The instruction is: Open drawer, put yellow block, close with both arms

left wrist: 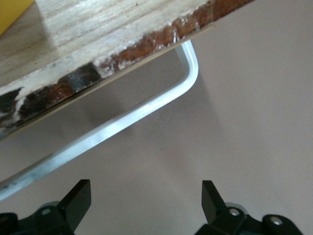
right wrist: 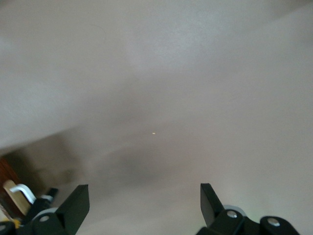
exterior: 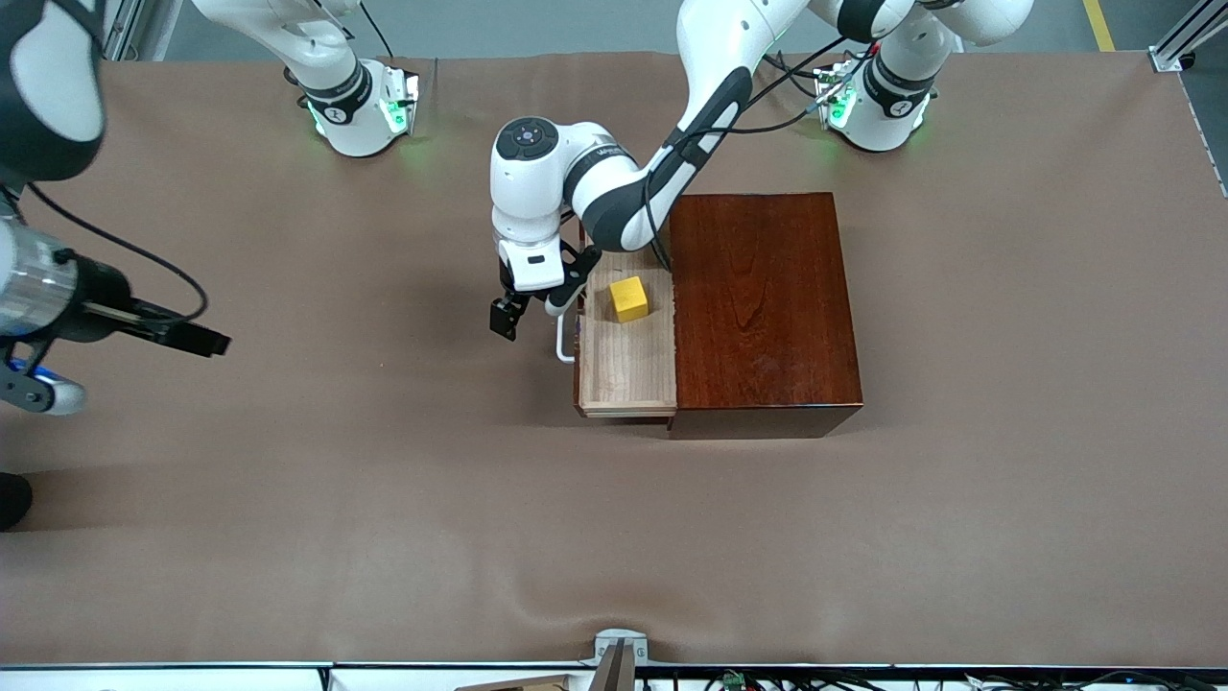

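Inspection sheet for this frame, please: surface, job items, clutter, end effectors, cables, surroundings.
Surface: brown table cover, slightly wrinkled.
Job's things: drawer pulled open from the mahogany box; yellow block lies inside it; white handle free.
Clutter: nothing seen.
End effectors: left end effector open, beside the handle, holding nothing; right end effector open over bare table, arm moving.
Cables: black cables along the left arm.
Surroundings: grey floor and metal frame rails at the table's edge.

Yellow block (exterior: 629, 298), pale-wood drawer (exterior: 628, 369), glossy mahogany box (exterior: 763, 307), brown table (exterior: 384, 499).
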`<state>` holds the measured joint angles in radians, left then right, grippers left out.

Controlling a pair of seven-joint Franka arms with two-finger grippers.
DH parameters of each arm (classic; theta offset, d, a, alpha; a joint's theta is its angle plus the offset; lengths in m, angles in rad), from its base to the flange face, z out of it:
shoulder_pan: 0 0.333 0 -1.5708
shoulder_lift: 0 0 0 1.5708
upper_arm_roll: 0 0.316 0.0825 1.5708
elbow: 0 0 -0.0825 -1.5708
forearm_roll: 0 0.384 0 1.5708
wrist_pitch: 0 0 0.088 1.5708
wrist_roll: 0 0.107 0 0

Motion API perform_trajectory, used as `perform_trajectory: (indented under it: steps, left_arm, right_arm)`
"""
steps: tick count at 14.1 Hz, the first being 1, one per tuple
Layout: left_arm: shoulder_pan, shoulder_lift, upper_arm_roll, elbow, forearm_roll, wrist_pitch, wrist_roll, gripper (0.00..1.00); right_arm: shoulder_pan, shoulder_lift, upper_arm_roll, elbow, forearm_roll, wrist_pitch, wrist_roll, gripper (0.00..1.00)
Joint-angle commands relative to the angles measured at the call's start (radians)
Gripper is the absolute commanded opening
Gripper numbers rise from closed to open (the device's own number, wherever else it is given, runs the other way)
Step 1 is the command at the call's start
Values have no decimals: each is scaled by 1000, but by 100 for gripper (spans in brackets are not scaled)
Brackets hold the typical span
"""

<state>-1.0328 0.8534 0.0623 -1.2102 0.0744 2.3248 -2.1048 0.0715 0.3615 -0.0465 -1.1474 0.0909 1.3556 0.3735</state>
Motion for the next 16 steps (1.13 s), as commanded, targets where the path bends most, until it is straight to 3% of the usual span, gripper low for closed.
perform_trajectory:
  steps: [1, 4, 8, 12, 16]
  left_arm:
    - [-7, 15, 16, 29, 21, -44, -41, 100]
    - [-1, 10, 19, 31, 24, -114, -34, 100]
    - [2, -5, 47, 32, 24, -212, -27, 100]
    - [2, -10, 50, 32, 24, -268, -18, 100]
    - [4, -10, 60, 32, 22, -307, -18, 100]
  right_arm:
    - [-70, -30, 14, -5, 3, -52, -164, 100]
    - [-105, -62, 13, -9, -8, -58, -278, 100]
    - [-96, -120, 26, -49, -118, -52, -344, 100]
    - [-93, -215, 25, -164, -128, -38, -393, 100]
    - [-88, -387, 27, -403, -132, 101, -456, 100]
